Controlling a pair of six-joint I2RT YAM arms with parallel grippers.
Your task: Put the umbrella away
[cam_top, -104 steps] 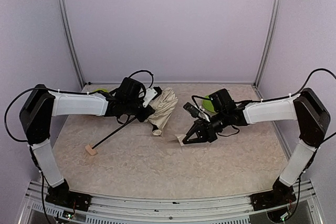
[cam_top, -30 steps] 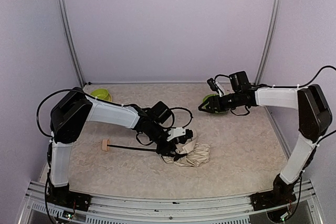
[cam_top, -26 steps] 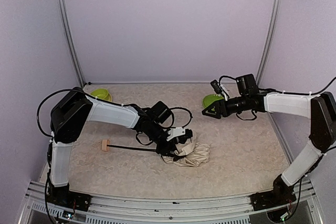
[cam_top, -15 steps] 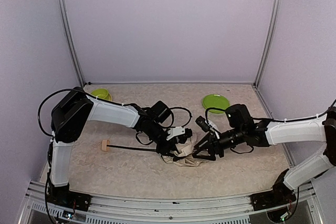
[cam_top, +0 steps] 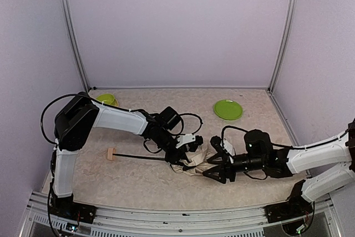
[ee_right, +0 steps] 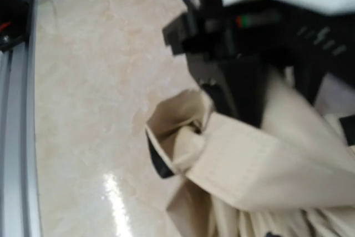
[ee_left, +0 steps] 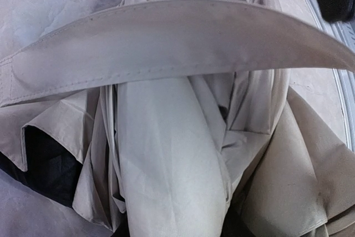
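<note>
A cream-beige umbrella (cam_top: pixel 198 165) lies collapsed on the mottled table (cam_top: pixel 138 184), near its front edge and between the two arms. The thin black shaft (cam_top: pixel 144 156) runs left from the canopy to a small wooden knob handle (cam_top: pixel 111 154) resting on the tabletop. The left gripper (cam_top: pixel 186 158) reaches in from the left and sits on the bunched canopy. In the right wrist view its black fingers (ee_right: pixel 236 90) press down into the fabric and pinch a fold of it. The left wrist view is filled with crumpled cloth, a stitched strap (ee_left: pixel 166 31) arching across the folds and the black underside showing at lower left. The right gripper (cam_top: pixel 212 172) lies low at the canopy's right edge, its fingers spread in a V. Whether they touch the cloth cannot be told from the overhead view. A green plate (cam_top: pixel 228 109) sits well apart at the back right, and a green bowl (cam_top: pixel 106 100) sits in the back left corner.
</note>
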